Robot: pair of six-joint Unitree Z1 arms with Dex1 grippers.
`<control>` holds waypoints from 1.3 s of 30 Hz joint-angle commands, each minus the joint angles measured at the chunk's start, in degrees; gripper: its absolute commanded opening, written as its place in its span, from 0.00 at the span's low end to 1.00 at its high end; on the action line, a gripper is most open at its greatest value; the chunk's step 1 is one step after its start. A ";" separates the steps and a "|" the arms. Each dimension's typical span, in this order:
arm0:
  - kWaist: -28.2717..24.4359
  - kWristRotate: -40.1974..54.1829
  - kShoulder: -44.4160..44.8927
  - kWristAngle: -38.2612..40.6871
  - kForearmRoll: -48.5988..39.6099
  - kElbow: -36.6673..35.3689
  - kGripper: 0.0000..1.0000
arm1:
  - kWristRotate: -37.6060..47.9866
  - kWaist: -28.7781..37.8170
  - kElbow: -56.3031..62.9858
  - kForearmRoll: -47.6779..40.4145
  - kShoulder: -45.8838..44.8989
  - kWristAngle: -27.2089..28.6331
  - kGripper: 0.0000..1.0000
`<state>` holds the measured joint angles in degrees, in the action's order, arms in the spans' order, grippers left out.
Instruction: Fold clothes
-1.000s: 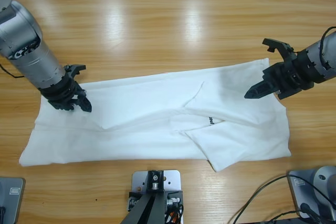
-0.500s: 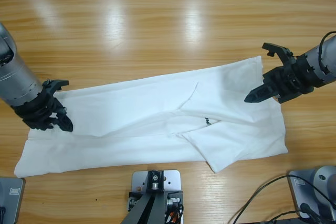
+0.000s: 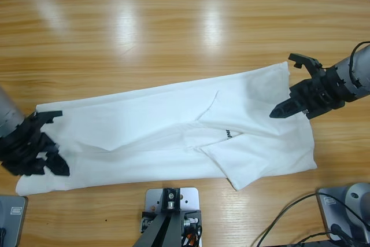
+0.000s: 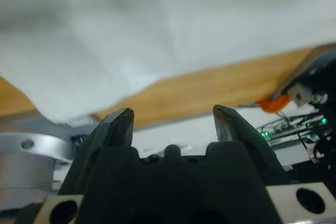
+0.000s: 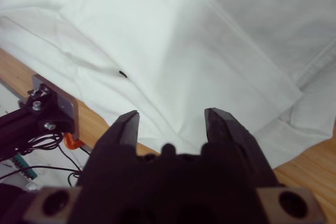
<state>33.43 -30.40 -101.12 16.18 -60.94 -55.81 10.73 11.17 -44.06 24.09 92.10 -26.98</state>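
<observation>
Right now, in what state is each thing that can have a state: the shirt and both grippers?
T-shirt: spread along the table, partly folded, a sleeve flap lying over the lettering side.
Left gripper: open, holding nothing, at the shirt's end.
Right gripper: open, holding nothing, over the shirt's other end.

Far half of table (image 3: 173,33): bare wood, open passage
Middle band: T-shirt (image 3: 173,137) lies flat, low
Left end: left gripper (image 3: 45,148) at shirt's edge
Right end: right gripper (image 3: 292,99) above the cloth
</observation>
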 commanded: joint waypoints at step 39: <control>3.84 7.35 -12.44 -9.10 2.82 -6.14 0.00 | 1.75 0.69 4.56 -3.00 -4.55 1.05 0.50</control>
<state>36.29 -19.65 -114.67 3.62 -57.09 -66.82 11.94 11.17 -41.43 21.80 88.26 -26.98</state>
